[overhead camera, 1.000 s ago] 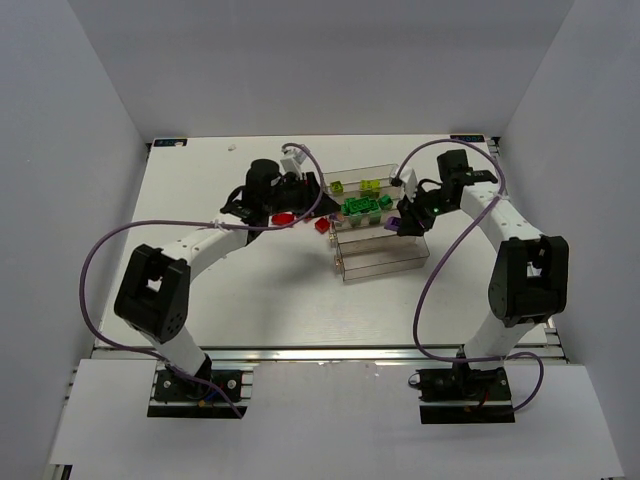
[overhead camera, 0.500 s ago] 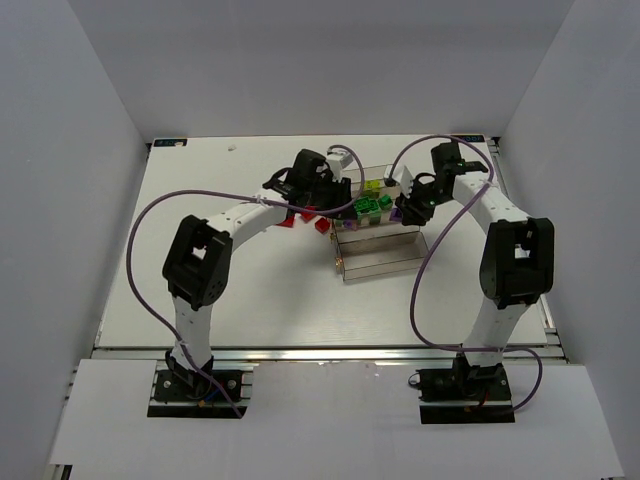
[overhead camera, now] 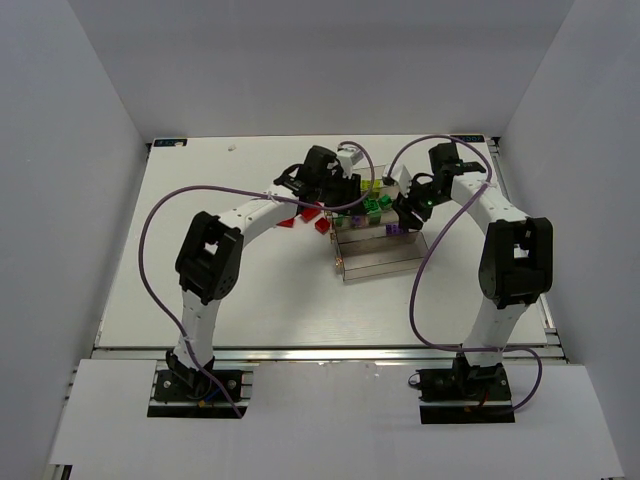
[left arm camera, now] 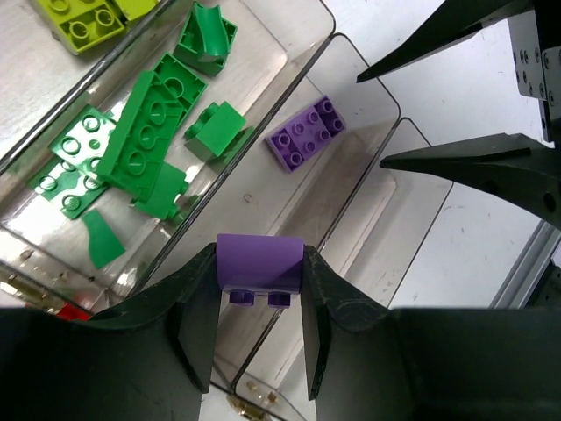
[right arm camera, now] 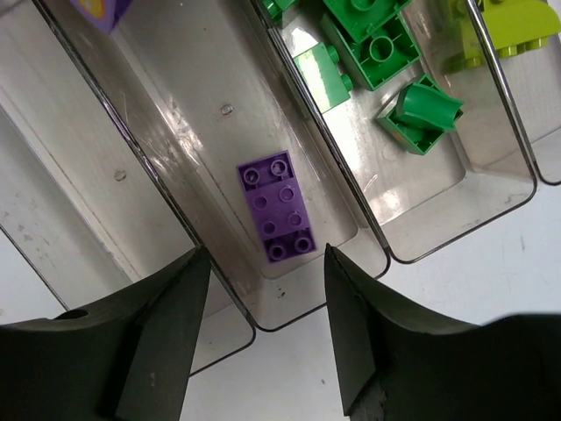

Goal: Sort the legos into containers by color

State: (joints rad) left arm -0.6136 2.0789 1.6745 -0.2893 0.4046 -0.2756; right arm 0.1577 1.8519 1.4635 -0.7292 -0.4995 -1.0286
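Top external view: over the last second the left gripper (overhead camera: 353, 214) has been lowered over the left end of the row of trays. The right gripper (overhead camera: 405, 211) has been kept at the right end of the same row.

Right wrist view: the right gripper (right arm camera: 266, 254) is shown with its jaws spread wide and nothing between them. The purple plate (right arm camera: 277, 208), which appears to have been held there a second ago, now lies flat, studs up, on the floor of the third tray (right arm camera: 166, 123). It is directly beneath the open jaws and close to that tray's end wall. The release is judged complete.

Left wrist view: the left gripper (left arm camera: 259, 303) is closed partway on a purple brick (left arm camera: 259, 261). The brick is clamped between both fingers and suspended above the third tray, well apart from the plate along the tray's length. This grip has not been altered during the last second.

Consequence for the task: one purple piece has been sorted, and a second is in place for release into the same tray. The green bricks (left arm camera: 149, 132) and yellow-green bricks (left arm camera: 83, 17) are already held in separate trays. The red bricks remain on the table. The fourth tray (left arm camera: 412, 228) appears empty and is judged to be reserved for them.
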